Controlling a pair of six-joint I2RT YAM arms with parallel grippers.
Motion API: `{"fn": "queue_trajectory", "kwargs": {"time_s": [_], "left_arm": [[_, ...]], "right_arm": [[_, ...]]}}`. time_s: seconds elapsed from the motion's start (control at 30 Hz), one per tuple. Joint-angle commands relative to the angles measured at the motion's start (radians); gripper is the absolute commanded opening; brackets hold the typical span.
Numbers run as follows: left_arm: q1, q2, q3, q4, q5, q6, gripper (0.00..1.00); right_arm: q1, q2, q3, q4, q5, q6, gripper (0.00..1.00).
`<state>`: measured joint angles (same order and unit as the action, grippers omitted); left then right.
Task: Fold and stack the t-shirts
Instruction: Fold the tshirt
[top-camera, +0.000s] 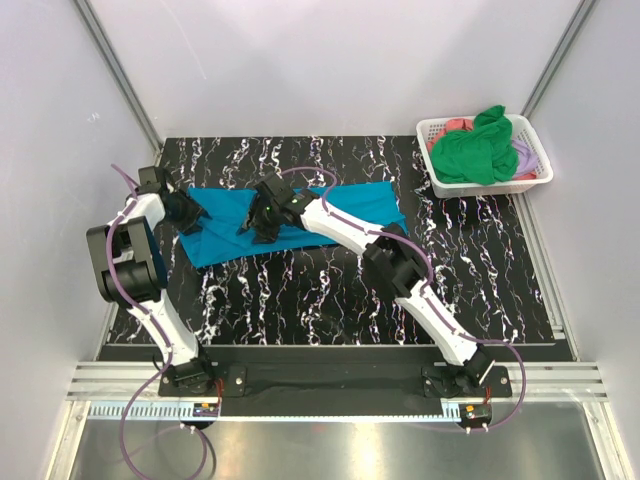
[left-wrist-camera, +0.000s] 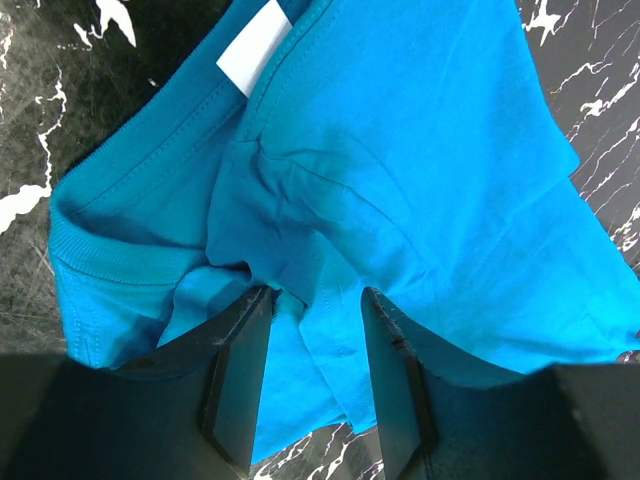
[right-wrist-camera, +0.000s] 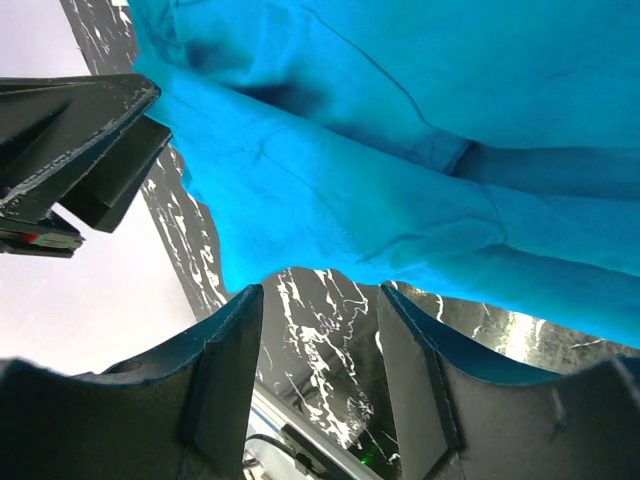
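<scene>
Left end effector (left-wrist-camera: 317, 300): jaws partly apart, straddling a raised fold of the teal-blue cloth t-shirt (left-wrist-camera: 400, 150) near its collar, not clamped. Right end effector (right-wrist-camera: 320, 292): jaws apart over the black white-veined desk (right-wrist-camera: 320, 330), shirt edge just past the tips. Shirt lies spread, far left-centre. Far right: white plastic lattice basket (top-camera: 535, 178) holds bright green t-shirt (top-camera: 475, 152) on top, coral-pink shirt (top-camera: 455, 125) and lilac shirt (top-camera: 526, 155) under it.

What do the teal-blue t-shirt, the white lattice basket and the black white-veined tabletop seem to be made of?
The teal-blue t-shirt: soft matte knit cloth, probably cotton; it creases and shows stitched hems. The white lattice basket: likely moulded plastic, with rigid, even openwork walls. The black white-veined tabletop: flat, smooth marble-look surface; perhaps a printed laminate or mat.
</scene>
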<state>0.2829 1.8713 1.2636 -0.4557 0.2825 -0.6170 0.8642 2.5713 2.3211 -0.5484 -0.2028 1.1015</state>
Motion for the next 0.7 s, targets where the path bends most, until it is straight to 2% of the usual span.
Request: {"fn": "queue_trajectory", "kwargs": {"time_s": [0.0, 0.27, 0.5, 0.57, 0.63, 0.67], "left_arm": [[-0.004, -0.034, 0.046, 0.008, 0.023, 0.01, 0.47], [-0.004, -0.054, 0.049, -0.005, 0.009, 0.017, 0.46], [-0.007, -0.047, 0.059, -0.009, 0.012, 0.023, 0.34], [-0.008, -0.046, 0.066, -0.012, 0.009, 0.026, 0.29], [-0.008, -0.043, 0.072, -0.018, 0.006, 0.03, 0.17], [-0.007, -0.043, 0.075, -0.018, 0.007, 0.03, 0.13]], "right_arm": [[0.013, 0.033, 0.052, -0.027, 0.008, 0.029, 0.56], [0.015, 0.041, 0.05, -0.054, 0.036, 0.043, 0.55], [0.013, 0.084, 0.115, -0.058, 0.037, 0.037, 0.51], [0.012, 0.095, 0.124, -0.047, 0.036, 0.034, 0.42], [0.012, 0.098, 0.129, -0.041, 0.037, 0.034, 0.32], [0.012, 0.096, 0.132, -0.038, 0.043, 0.034, 0.22]]}}
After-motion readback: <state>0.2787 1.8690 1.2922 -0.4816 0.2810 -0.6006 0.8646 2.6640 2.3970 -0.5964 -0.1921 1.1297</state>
